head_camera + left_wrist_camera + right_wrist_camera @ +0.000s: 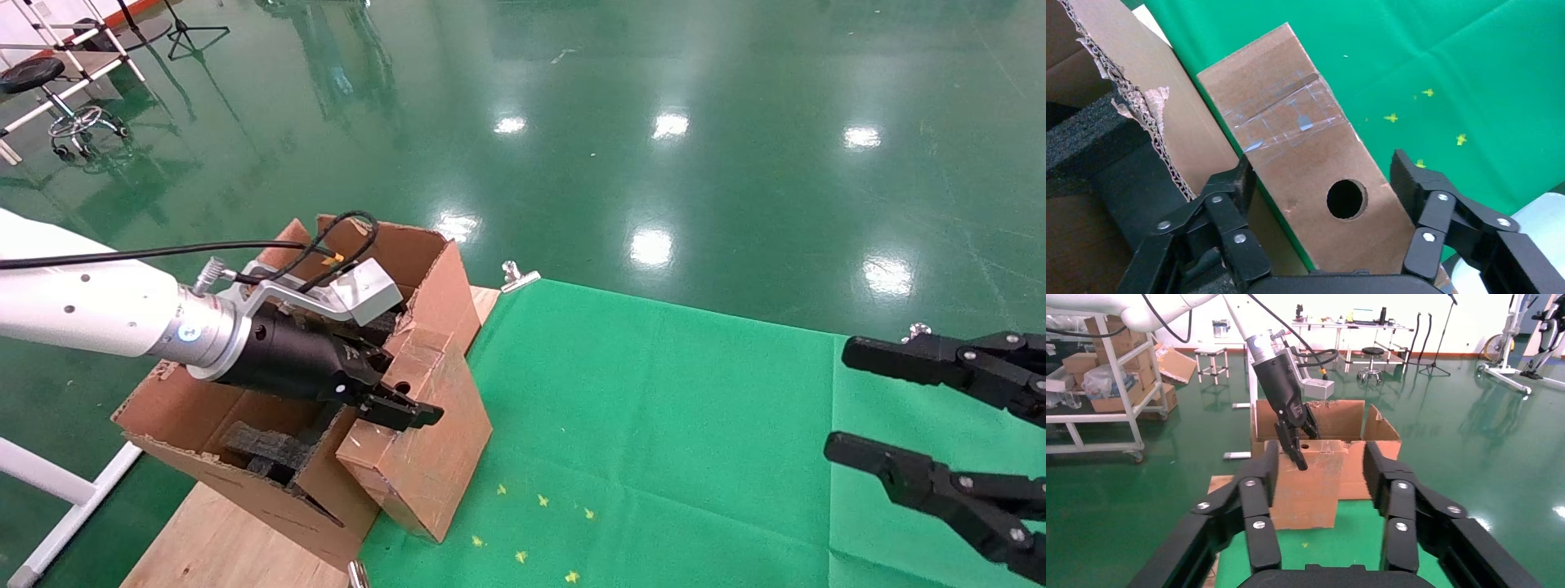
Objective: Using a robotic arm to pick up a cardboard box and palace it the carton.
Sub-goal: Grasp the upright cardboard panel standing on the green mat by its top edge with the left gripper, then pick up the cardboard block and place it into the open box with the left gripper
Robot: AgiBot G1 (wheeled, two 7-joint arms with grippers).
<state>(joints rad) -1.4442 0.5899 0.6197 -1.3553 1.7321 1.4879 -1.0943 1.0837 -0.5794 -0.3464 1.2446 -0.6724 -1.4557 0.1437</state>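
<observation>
The cardboard box (429,457) stands on edge on the green cloth close beside the carton (188,416). Its taped narrow side with the round hole faces up (1291,122). The carton has ragged upright flaps and black foam (265,447) inside. The robotic arm (90,306) reaches over the carton. Its left gripper (392,394) is open and straddles the box's top narrow side (1324,174); one finger (1240,177) touches the box edge and the other stands slightly off it. My right gripper (866,404) is open and empty at the right, well away from the box (1306,490).
The green cloth (654,425) covers the table, with small yellow marks (539,500) in front of the box. The carton sits on a wooden board (221,547) at the table's left edge. Metal clamps (516,276) hold the cloth. Green floor lies beyond.
</observation>
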